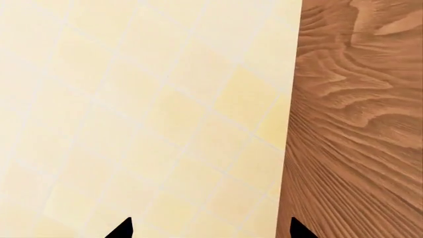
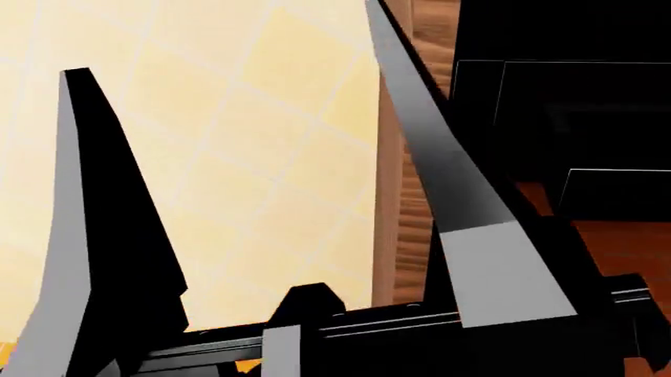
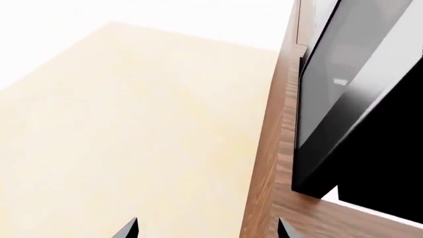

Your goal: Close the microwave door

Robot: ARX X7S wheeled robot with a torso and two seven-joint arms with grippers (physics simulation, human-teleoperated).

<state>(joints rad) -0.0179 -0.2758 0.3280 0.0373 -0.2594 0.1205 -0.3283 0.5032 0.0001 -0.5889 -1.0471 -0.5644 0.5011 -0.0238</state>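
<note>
Two grippers are seen from the wrist cameras, and both are spread wide with nothing between their fingers: the left gripper [image 1: 211, 229] is aimed at a pale tiled surface [image 1: 132, 114] with a wood-grain cabinet strip [image 1: 357, 124] just off one fingertip, and the right gripper [image 3: 206, 229] is aimed at a plain cream surface. No contact with anything is shown for either one

The microwave door [image 3: 327, 104] is found only in the right wrist view and the head view. From the right wrist it is seen as a glossy black panel with a dark glass window, set just beyond the cabinet strip and off to one side of the line along which the fingers point, not between them. Its flat face is presented at a slant, with its long edge running alongside the strip. How far it is swung out cannot be told. In the head view it is placed on the robot's right, past the strip

The right arm is therefore judged the nearer one. A sideways shift across the strip is judged to be needed, so that the panel's face is met and pushed, not gripped
</note>
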